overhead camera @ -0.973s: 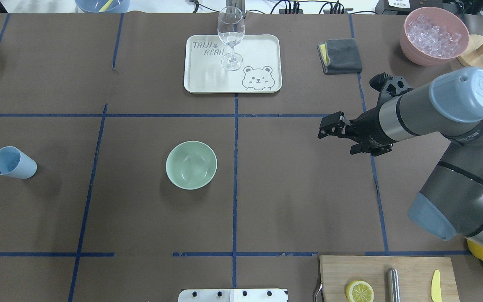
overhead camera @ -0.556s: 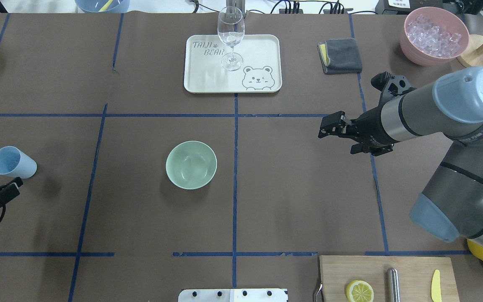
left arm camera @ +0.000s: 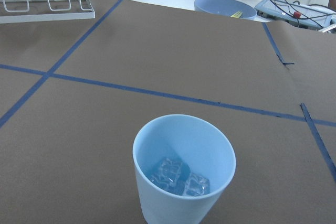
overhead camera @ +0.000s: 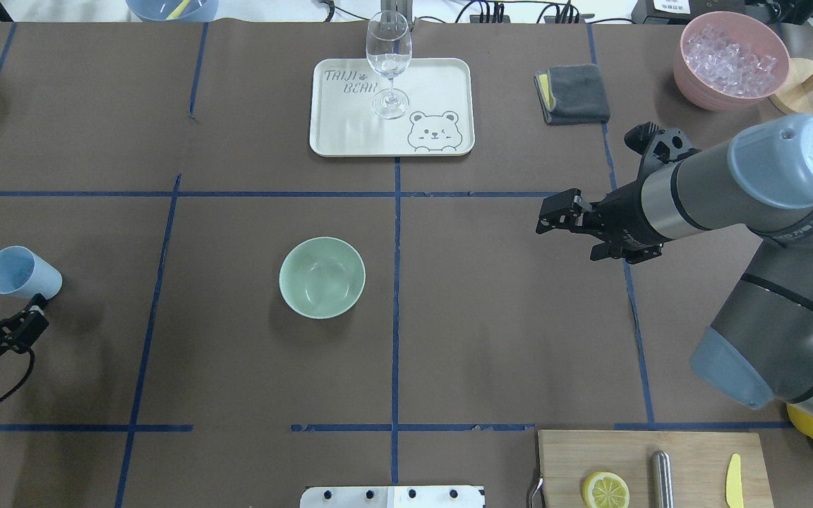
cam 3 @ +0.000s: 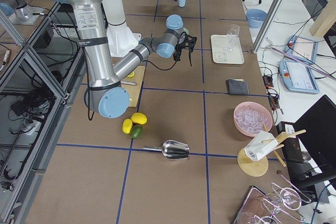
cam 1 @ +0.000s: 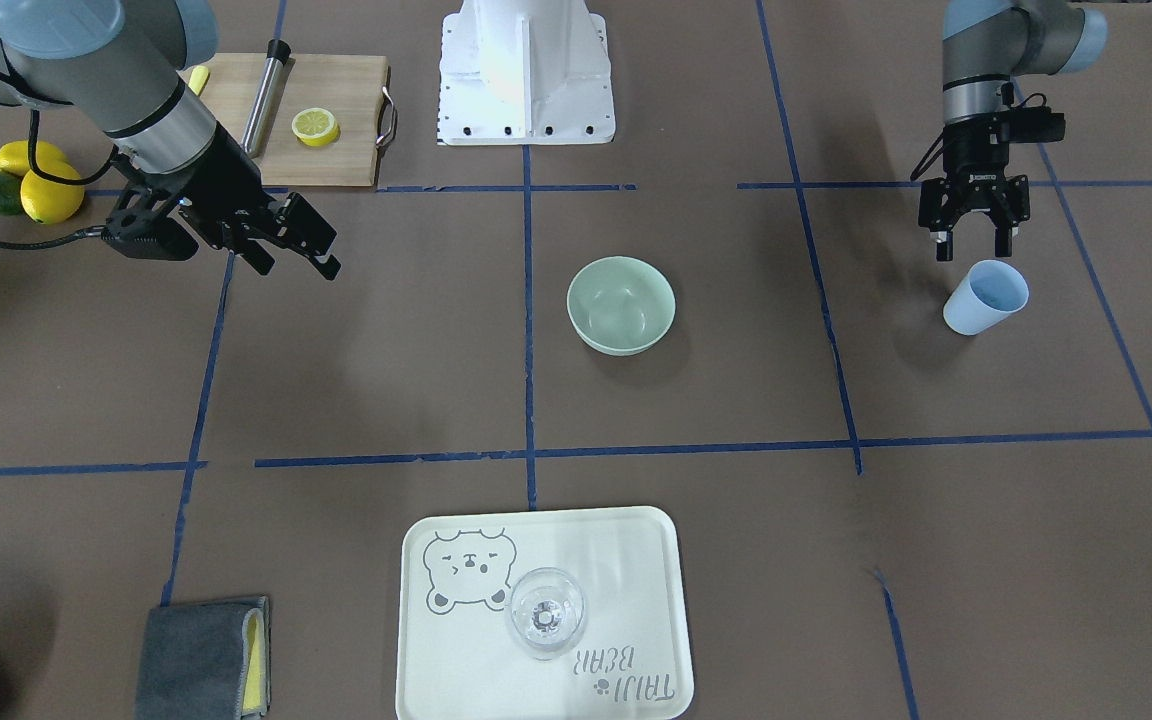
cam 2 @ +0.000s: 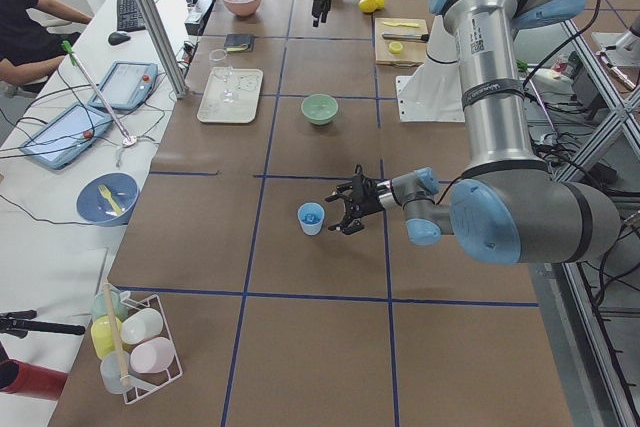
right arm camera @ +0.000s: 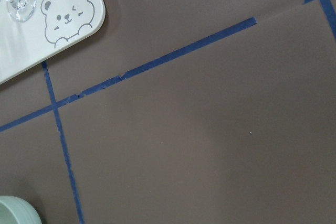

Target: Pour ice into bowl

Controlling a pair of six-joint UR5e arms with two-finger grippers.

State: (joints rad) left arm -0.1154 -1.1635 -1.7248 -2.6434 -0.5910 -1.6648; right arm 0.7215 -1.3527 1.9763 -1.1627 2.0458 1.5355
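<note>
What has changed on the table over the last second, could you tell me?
The left gripper has moved down on the robot's side of the cup. It is now further into view and points at the cup with its fingers spread, holding nothing. The cup, the bowl and the right gripper stayed where they were.

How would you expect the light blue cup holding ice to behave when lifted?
The light blue cup looks thin-walled and plastic, so probably light and squeezable. Its tapered sides might slip through a grip. Only a few ice cubes sit inside, so they would likely slide when tilted.
</note>
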